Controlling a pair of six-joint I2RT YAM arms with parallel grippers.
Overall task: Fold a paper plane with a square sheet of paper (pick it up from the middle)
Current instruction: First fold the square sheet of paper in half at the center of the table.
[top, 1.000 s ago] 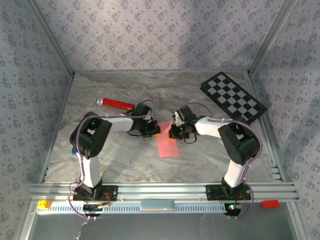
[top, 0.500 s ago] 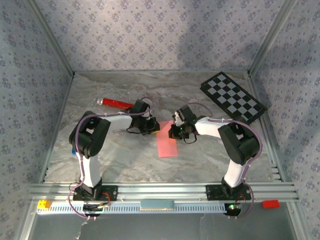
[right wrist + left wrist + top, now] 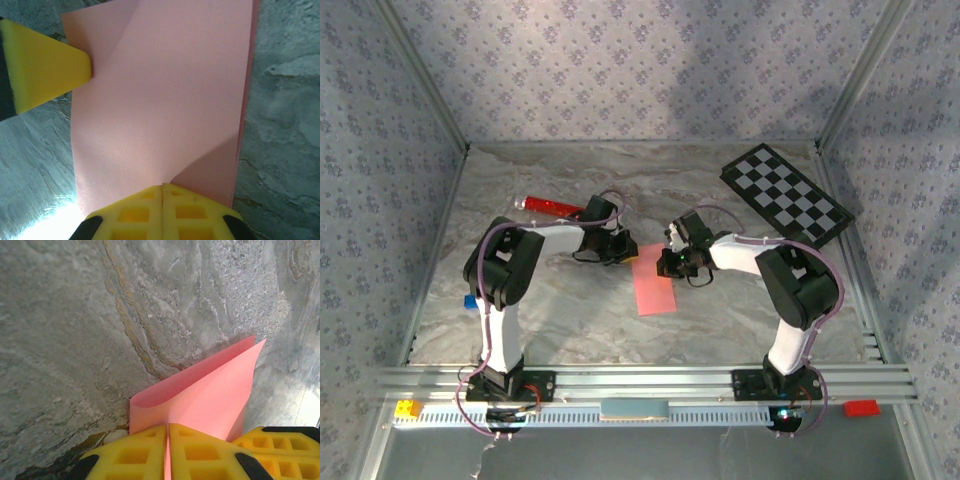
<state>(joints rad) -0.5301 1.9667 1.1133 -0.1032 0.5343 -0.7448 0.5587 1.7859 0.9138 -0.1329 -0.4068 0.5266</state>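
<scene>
The square sheet of paper (image 3: 654,285), pink and folded to a narrow strip, lies on the marble table between the two arms. My left gripper (image 3: 624,252) is at the strip's far left corner. In the left wrist view that gripper (image 3: 167,428) is shut on the paper (image 3: 210,390), whose corner curls up off the table into the yellow fingers. My right gripper (image 3: 670,263) sits at the strip's right edge. Seen from the right wrist, that gripper (image 3: 162,186) is shut and its tips rest on top of the paper (image 3: 160,100). The left finger (image 3: 45,75) pokes in at the upper left.
A red cylinder (image 3: 552,207) lies behind the left arm. The black-and-white checkerboard (image 3: 785,192) sits at the back right. A small blue object (image 3: 470,301) is by the left arm. A yellow brick (image 3: 408,408) and a red brick (image 3: 860,407) rest on the front rail.
The left gripper has shifted a little toward the back of the table, taking the paper's corner with it. The right gripper has stayed in place.
</scene>
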